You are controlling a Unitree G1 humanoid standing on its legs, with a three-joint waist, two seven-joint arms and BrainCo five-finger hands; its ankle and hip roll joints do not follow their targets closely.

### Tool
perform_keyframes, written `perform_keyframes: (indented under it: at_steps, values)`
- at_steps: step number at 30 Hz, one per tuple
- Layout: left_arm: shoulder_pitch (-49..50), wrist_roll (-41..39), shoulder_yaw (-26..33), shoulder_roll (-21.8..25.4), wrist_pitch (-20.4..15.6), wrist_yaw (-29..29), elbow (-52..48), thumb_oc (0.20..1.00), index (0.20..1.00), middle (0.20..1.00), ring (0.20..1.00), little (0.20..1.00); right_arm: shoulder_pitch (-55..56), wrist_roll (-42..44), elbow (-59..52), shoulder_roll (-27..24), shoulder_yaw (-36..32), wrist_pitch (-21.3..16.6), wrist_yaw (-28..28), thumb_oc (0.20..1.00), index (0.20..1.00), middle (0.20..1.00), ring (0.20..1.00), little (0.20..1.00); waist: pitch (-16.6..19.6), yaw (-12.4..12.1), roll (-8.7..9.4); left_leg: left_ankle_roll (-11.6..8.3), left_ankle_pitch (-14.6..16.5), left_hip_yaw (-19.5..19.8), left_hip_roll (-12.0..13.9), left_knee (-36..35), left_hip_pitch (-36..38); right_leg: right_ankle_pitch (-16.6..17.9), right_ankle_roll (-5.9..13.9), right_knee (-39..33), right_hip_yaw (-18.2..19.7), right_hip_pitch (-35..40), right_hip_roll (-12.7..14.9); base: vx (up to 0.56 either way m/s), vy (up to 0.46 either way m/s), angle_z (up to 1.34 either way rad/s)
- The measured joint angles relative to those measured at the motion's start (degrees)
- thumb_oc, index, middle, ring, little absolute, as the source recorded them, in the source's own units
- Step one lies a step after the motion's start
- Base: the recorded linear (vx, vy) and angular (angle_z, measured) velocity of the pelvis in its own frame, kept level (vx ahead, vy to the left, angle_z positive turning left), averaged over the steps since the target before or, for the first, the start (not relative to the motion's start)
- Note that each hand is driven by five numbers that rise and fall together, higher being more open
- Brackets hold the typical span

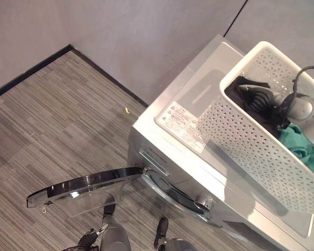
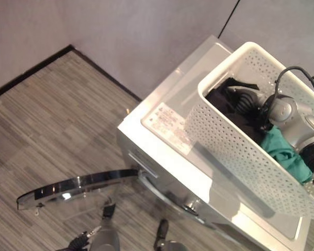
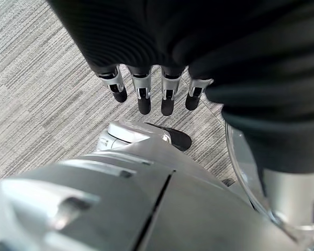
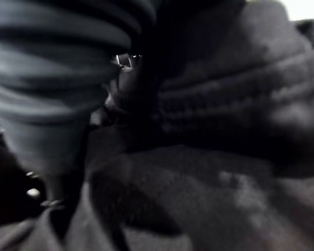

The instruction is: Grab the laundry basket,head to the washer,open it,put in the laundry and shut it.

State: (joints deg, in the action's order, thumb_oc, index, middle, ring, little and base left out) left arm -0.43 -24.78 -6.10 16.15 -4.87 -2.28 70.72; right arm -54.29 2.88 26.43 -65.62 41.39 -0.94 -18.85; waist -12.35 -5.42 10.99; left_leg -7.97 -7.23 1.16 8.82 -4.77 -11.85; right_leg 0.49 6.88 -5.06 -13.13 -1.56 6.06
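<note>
- Now, in the left eye view, the white basket [image 1: 251, 136] sits on top of the washer [image 1: 183, 157]. The round door [image 1: 83, 189] hangs open at about 8 o'clock from the basket.
- Right eye view: the right hand [image 2: 246, 102] is down inside the basket, in the dark clothes [image 2: 222, 99]. A green cloth [image 2: 285, 151] lies at 4 o'clock from it.
- Left wrist view: the left hand [image 3: 152, 91] hangs low over the floor [image 3: 36, 94], far from the basket. Its fingers are straight, a little apart, holding nothing.
- Right wrist view: dark cloth [image 4: 225, 157] is right against the hand. I cannot tell if its fingers are closed.
- The right hand is nearer the laundry, so I think it should lift the clothes.

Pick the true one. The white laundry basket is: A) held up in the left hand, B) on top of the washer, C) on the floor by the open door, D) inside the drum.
B: the white laundry basket rests on the washer top, whose door hangs open.
</note>
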Motion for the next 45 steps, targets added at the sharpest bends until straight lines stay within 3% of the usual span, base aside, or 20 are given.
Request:
perform_keyframes:
  at_steps: [6, 15, 26, 38, 45]
  values:
    - [0.0, 0.2, 0.1, -0.1, 0.1, 0.4, 0.2, 1.000, 1.000, 1.000, 1.000, 1.000, -0.6, -0.6, 0.2, 0.5, -2.0, 0.1, 0.3, 0.200, 0.200, 0.200, 0.200, 0.200, 0.1, 0.0, -0.27, 0.12, -0.2, -0.1, -0.2, -0.3, 1.0, 0.0, -0.06, 0.0, 0.1, 0.7, 0.2, 0.02, 0.013, 0.00]
    - [0.0, 1.5, 0.3, -1.2, 0.1, 1.4, 0.4, 1.000, 1.000, 1.000, 1.000, 1.000, 0.7, -0.2, 1.3, 2.1, -2.5, 0.1, 2.8, 0.200, 0.200, 0.200, 0.200, 0.200, 1.5, 0.1, -2.60, 0.34, -0.1, -0.3, -0.5, -0.4, 2.6, 0.1, -0.05, 0.1, 0.4, 2.1, 0.6, 0.01, 0.010, 0.00]
    - [0.6, 3.8, 0.9, -1.6, 0.1, 1.9, 2.4, 1.000, 1.000, 1.000, 1.000, 1.000, 4.7, 7.6, 1.4, 2.2, -11.1, -0.5, 7.0, 0.200, 0.200, 0.200, 0.200, 0.200, 5.2, 2.1, -3.55, 1.00, 0.4, -0.5, -1.1, -0.4, 5.0, 0.0, -0.04, 0.0, 0.7, 4.4, 1.3, 0.03, 0.019, -0.01]
    - [1.7, 6.2, 2.4, -3.2, 0.2, 2.1, 4.2, 1.000, 1.000, 1.000, 1.000, 1.000, 5.1, 9.1, -6.8, 3.5, -26.2, -1.7, 21.2, 0.200, 0.200, 0.200, 0.200, 0.200, 8.8, 3.4, -5.93, 2.12, 1.2, -3.2, -1.5, -0.5, 8.3, -0.1, 0.04, 0.0, 3.3, 5.9, 1.8, 0.02, 0.027, -0.11]
    - [1.7, 9.4, 1.9, -3.3, 0.9, 3.8, 4.1, 1.000, 1.000, 1.000, 1.000, 1.000, 5.5, -3.0, -10.6, 4.4, -31.3, -1.4, 30.5, 0.200, 0.200, 0.200, 0.200, 0.200, 8.9, 3.7, -5.89, 2.27, 1.3, -3.1, -1.7, -0.5, 8.9, -0.1, 0.06, 0.0, 3.2, 6.7, 1.9, 0.00, 0.005, 0.00]
